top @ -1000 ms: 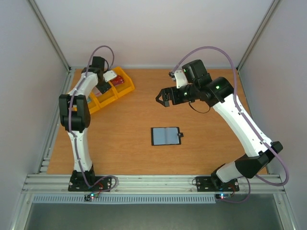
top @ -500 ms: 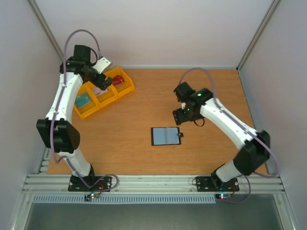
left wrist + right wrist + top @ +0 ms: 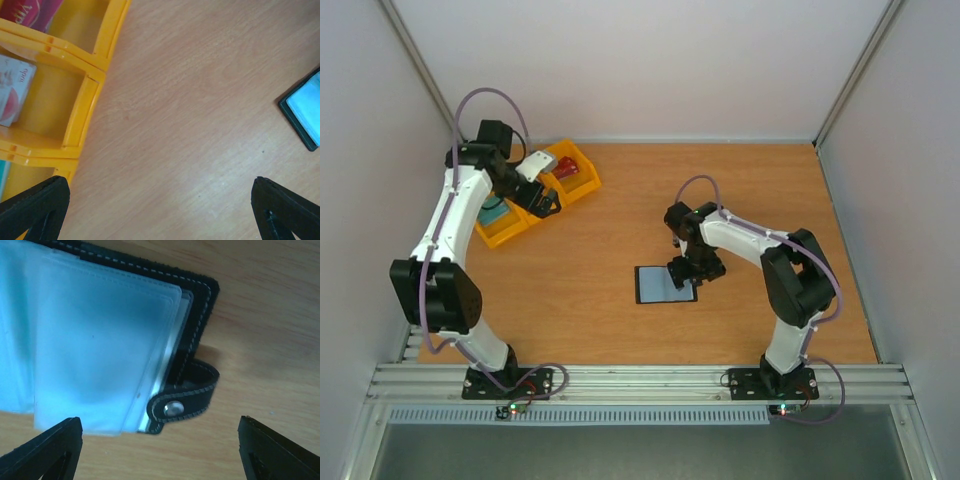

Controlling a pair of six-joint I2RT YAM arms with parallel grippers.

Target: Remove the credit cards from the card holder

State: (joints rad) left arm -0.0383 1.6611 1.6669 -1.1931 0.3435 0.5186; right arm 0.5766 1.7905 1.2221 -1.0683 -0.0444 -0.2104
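From above, the card holder lies open and flat, lining up, mid-worktop, so its sleeves face the arms. The right claw hangs low over the edge with the tab. The left claw hovers beside the yellow bins, where a red card lies.

The left wrist view shows its claw spread wide and empty. A pale card lies in the middle compartment.

The right wrist view shows its claw also wide, gripping nothing, straddling the snap tab and the frosted sleeves, probably lined up to pinch. Whether a card remains inside cannot be told.
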